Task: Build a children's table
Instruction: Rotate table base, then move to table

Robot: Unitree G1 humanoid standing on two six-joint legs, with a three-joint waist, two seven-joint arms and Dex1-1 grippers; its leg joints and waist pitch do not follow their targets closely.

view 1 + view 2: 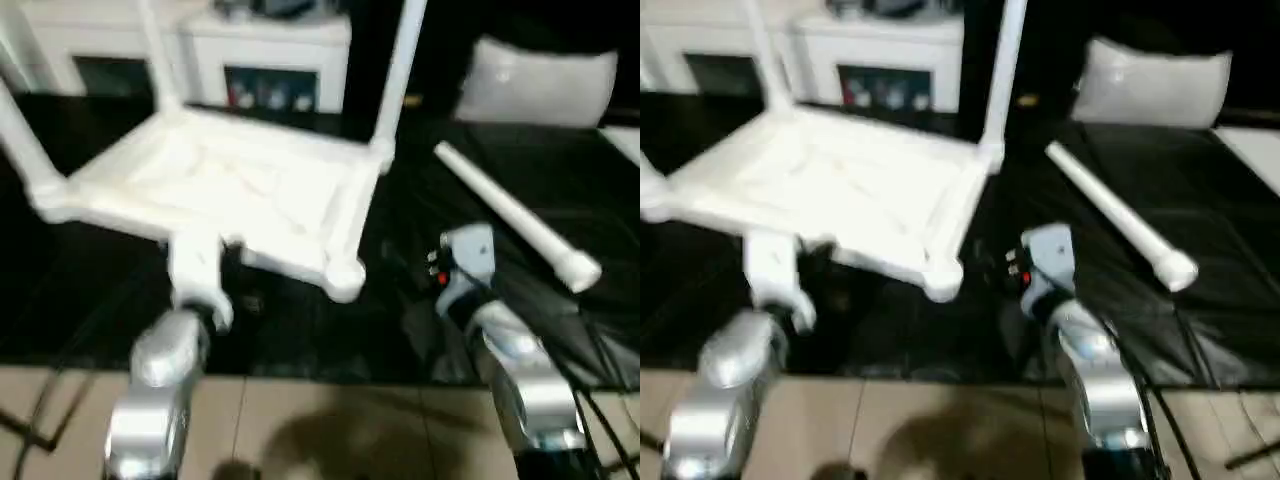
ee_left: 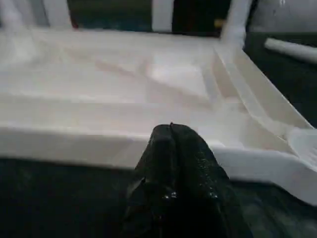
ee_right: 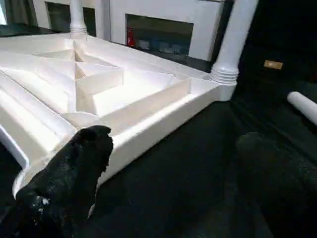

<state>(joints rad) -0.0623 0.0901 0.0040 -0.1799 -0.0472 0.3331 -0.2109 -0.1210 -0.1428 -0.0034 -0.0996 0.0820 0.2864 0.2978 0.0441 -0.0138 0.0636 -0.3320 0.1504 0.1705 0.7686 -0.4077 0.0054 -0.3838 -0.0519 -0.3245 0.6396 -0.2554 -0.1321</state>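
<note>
The children's table top (image 1: pixel 215 195) lies upside down on a black mat, ribbed underside up. Three white legs stand in its sockets: one on the left (image 1: pixel 20 130), one at the back left (image 1: pixel 155 50), one at the back right (image 1: pixel 400 70). The near right corner socket (image 1: pixel 345 280) holds nothing. A loose leg (image 1: pixel 515 215) lies on the mat to the right. My left gripper (image 2: pixel 171 144) is shut and empty, just short of the top's near rim (image 2: pixel 74 141). My right gripper (image 3: pixel 178 163) is open over the mat between the near right corner and the loose leg.
A white cabinet (image 1: pixel 265 60) with glass doors stands behind the table. A white cushion (image 1: pixel 540 80) lies at the back right. The black mat (image 1: pixel 300 330) ends at tan floor tiles (image 1: pixel 330 420) in front, where dark cables run beside my arms.
</note>
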